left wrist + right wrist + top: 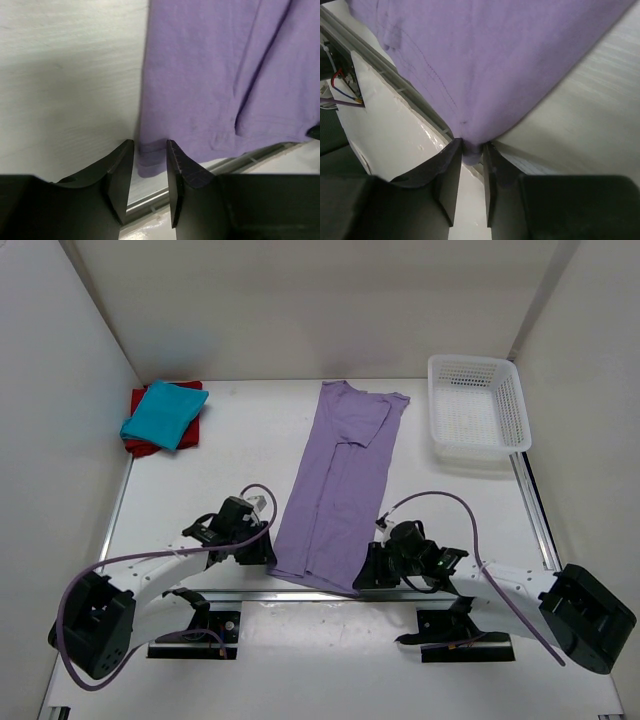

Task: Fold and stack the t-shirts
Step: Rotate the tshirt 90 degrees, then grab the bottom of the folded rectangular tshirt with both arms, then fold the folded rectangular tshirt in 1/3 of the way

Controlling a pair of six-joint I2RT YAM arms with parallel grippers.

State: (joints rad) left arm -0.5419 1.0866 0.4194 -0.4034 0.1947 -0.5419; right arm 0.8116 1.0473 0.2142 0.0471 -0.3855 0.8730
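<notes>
Right gripper (472, 146) has a hem corner of the lavender shirt (340, 480) almost pinched, left gripper (150, 146) just straddles the other corner unclamped, so lifting now probably skews the fold.

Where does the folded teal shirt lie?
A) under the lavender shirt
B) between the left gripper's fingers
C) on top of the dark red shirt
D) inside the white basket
C: the top view shows the teal shirt resting on the dark red shirt at the far left.

Lavender shirt (340, 480) soft matt cloth; basket (478, 405) white plastic lattice; table (180, 480) smooth matt white.
</notes>
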